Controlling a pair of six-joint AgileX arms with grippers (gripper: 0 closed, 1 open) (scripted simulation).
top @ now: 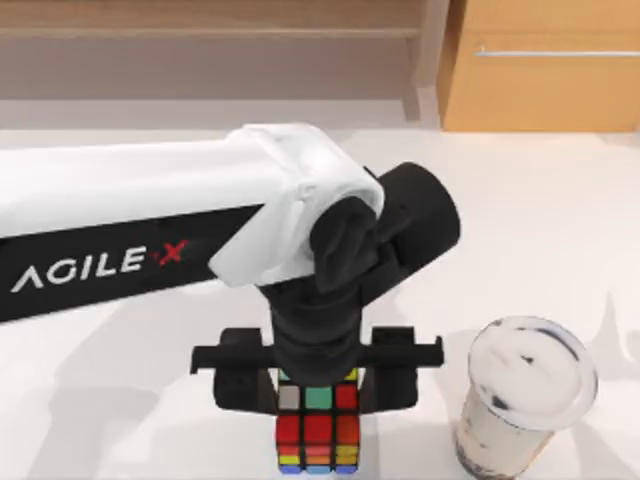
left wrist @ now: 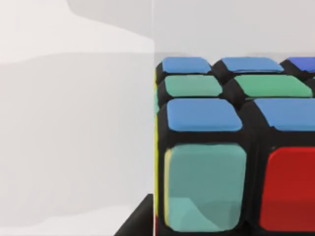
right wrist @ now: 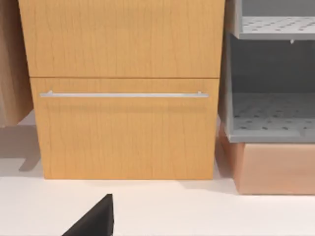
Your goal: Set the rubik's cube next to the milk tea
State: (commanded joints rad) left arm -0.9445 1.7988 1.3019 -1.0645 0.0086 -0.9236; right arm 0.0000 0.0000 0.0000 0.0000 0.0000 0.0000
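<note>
The rubik's cube (top: 318, 432) shows red, green and white squares near the table's front edge. My left gripper (top: 318, 392) reaches down over it, black fingers (top: 243, 385) pressed against its two sides, shut on it. In the left wrist view the rubik's cube (left wrist: 231, 147) looms very close, with blue, green and red squares. The milk tea (top: 528, 385), a clear cup with a whitish domed lid, stands to the cube's right with a gap between them. I cannot tell whether the cube rests on the table. A black fingertip (right wrist: 93, 220) of my right gripper shows in the right wrist view.
The white left arm (top: 150, 220) crosses the table's left half. A wooden cabinet (top: 545, 65) stands beyond the back right edge. The right wrist view faces a wooden drawer front (right wrist: 123, 98) and grey shelves (right wrist: 270, 113).
</note>
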